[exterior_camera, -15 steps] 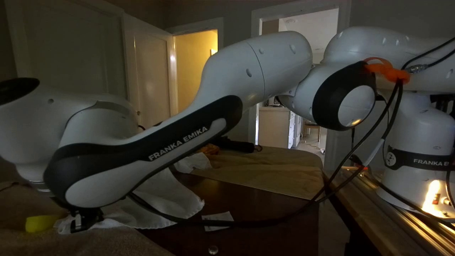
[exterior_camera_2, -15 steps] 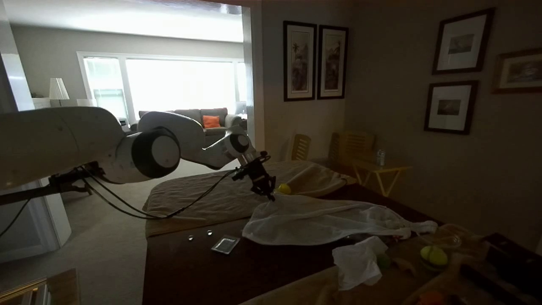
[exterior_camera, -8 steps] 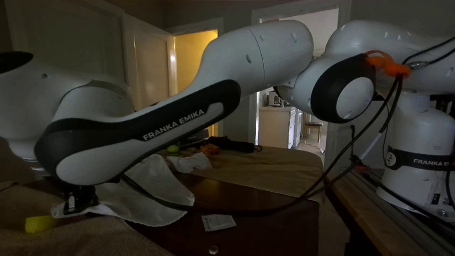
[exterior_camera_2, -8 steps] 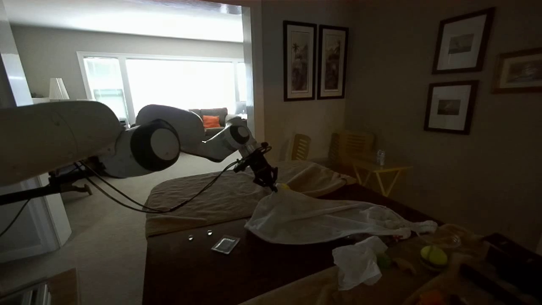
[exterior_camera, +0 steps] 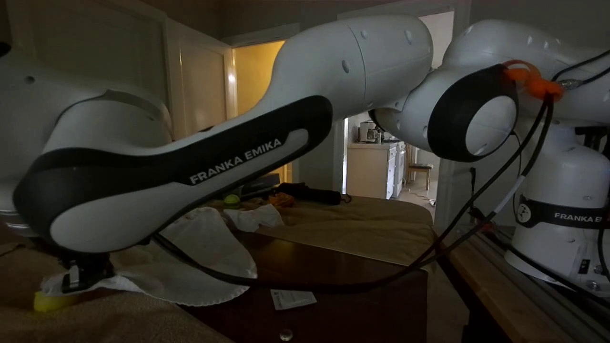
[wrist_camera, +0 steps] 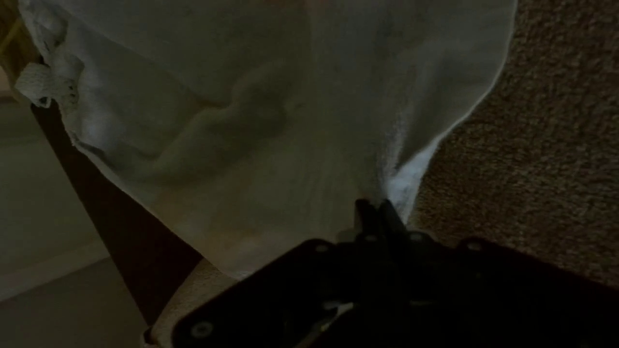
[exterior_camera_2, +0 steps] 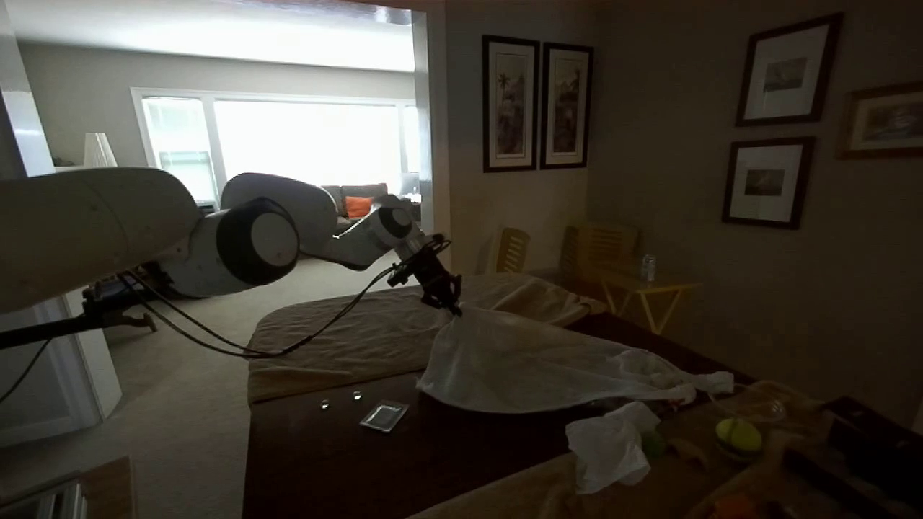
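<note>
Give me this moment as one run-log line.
end effector: closed on white cloth | cloth: gripped part raised, rest sloping down to table | nearby: flat packet on table

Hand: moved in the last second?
Yes. In an exterior view, the hand has shifted up and toward the picture's left, away from the flat white packet, which sits where it was.

White cloth (exterior_camera_2: 519,360) matt; tabletop (exterior_camera: 371,307) glossy; brown blanket (wrist_camera: 546,159) rough.
</note>
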Robot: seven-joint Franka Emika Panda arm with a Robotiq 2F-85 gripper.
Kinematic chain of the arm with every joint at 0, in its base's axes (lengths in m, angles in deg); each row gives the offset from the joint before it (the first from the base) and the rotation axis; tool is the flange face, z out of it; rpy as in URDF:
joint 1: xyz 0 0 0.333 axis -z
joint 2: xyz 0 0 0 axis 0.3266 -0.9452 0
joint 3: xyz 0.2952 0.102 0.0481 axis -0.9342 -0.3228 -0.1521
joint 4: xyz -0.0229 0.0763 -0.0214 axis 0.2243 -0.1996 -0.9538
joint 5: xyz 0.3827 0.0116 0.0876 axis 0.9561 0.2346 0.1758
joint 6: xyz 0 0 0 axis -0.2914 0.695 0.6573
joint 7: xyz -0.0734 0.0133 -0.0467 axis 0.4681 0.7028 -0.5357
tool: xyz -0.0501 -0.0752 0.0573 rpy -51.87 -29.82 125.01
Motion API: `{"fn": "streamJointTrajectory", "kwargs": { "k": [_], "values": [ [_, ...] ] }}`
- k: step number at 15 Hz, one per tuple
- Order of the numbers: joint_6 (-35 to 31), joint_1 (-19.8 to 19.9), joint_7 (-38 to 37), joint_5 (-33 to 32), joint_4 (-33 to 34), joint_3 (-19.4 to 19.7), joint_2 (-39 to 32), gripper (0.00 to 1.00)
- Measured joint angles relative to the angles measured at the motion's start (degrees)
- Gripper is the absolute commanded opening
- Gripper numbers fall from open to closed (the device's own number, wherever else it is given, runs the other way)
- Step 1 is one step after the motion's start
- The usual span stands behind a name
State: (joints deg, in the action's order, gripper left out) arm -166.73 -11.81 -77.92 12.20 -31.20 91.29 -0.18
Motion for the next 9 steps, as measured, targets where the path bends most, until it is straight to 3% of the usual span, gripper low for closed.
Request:
{"fn": "streamJointTrajectory", "kwargs": {
  "k": [9],
  "values": [
    [-3.05,-2.76,6.67,-0.66,0.50,-0.05,0.42,0.01]
  ]
}}
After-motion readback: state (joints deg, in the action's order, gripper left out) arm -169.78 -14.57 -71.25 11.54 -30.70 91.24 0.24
